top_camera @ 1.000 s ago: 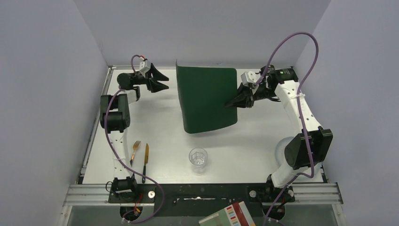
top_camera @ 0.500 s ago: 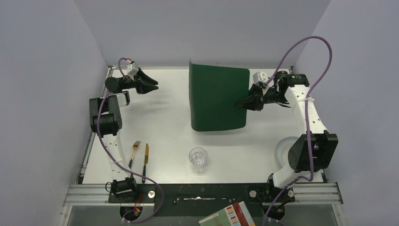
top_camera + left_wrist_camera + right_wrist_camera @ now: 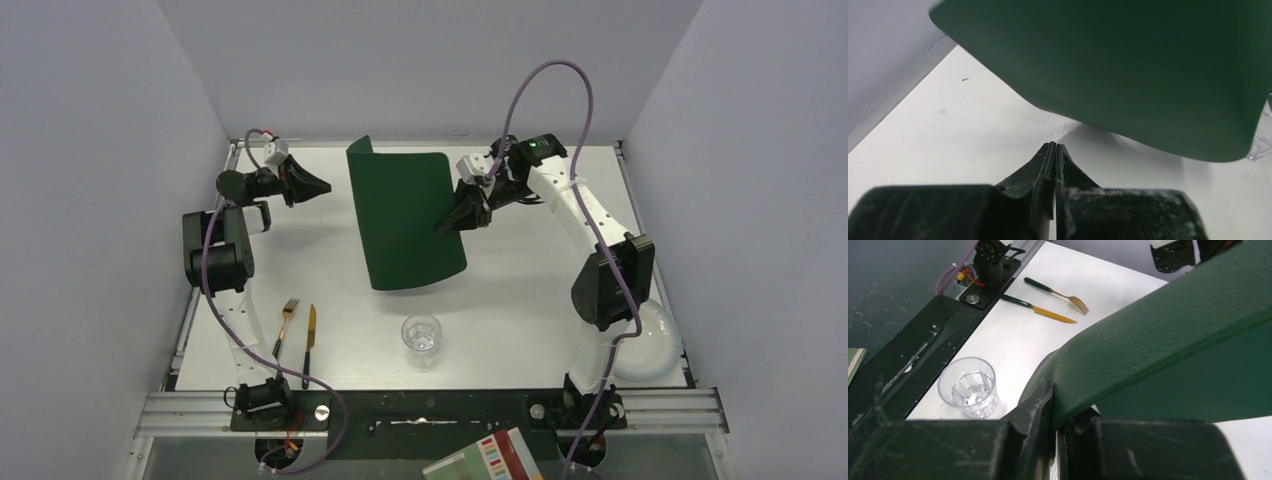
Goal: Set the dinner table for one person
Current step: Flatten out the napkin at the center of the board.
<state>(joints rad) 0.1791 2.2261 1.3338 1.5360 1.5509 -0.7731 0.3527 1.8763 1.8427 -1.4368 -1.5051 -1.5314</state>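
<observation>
Pinching dark green placemat point(image 3: 400, 215) by its right edge with right end effector point(image 3: 447, 226), mat curled, held over far middle of white surface point(image 3: 520, 290) that spans whole area under both arms. Pressed together, empty, near far-left corner: left end effector point(image 3: 322, 187). Along near edge: glass point(image 3: 421, 338) mid, fork point(image 3: 288, 318) and knife point(image 3: 310, 340) toward left, plate point(image 3: 655, 345) at right corner.

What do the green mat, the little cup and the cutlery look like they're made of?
Green mat: probably vinyl or faux leather; grained matte surface, curling edge. Cup: clear glass or plastic, faceted; cannot tell which. Fork and knife: seemingly gold-toned metal with dark handles.
</observation>
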